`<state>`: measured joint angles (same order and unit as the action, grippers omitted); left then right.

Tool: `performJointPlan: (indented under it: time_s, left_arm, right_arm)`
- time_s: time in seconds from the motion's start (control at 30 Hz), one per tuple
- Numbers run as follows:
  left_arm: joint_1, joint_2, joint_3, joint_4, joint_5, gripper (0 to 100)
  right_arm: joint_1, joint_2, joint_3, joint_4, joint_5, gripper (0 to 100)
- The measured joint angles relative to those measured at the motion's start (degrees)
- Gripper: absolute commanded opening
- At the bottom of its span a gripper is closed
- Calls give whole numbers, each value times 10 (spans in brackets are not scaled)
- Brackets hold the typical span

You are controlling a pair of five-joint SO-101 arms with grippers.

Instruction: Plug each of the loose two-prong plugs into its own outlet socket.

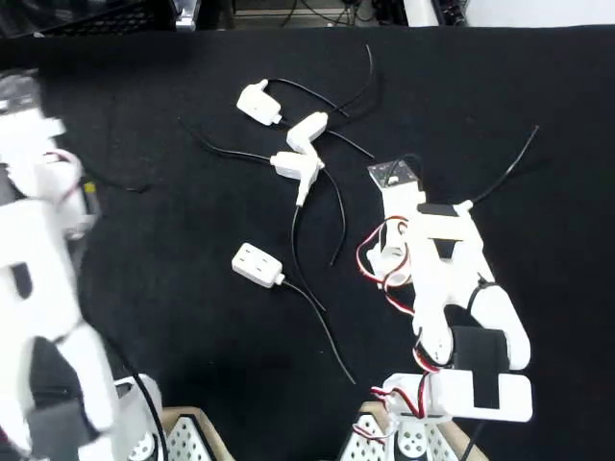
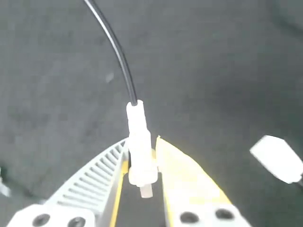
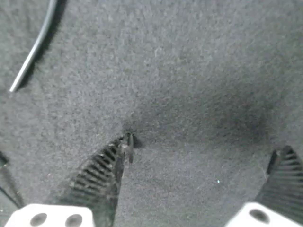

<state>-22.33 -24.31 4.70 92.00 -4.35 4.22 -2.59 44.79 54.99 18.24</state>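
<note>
**One plug in the gripper, three others already plugged in**

The task looks to be well along. The left gripper [image 2: 142,146] has its fingers clamped on a white plug [image 2: 135,118]. The plug's black cable [image 2: 116,52] runs away from it over the dark cloth [image 2: 227,71]. The plug is in the air and in no socket, so this insertion is not yet done.

In the high view, a white outlet [image 1: 256,264] lies near the middle of the table with its own cable leading to the near side. Its slots look free, and I judge that it is a likely target for the held plug.

Farther away, three white pieces [image 1: 296,165] lie close together with their cables crossing. Each looks to be an outlet with a plug in it. One pair may be touching. So probably most plugs are already inserted, with the held one still to go.

The right gripper [image 3: 204,146] has its fingers wide apart and holds nothing. It is low over bare cloth, to the right of the three pieces [image 1: 394,175].

No brand, label or other writing can be read on the plug, the outlet or the arms.
</note>
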Motion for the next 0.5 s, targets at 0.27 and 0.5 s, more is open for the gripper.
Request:
performJointPlan:
  time_s: [0.27, 0.5]
  left_arm:
    - [106, -98, 49, -84, -23, 29]
    - [193, -216, 177, -182, -28, 29]
  right_arm:
    - [0, 0, 0, -6, -1, 444]
    - [0, 0, 0, -6, -1, 444]
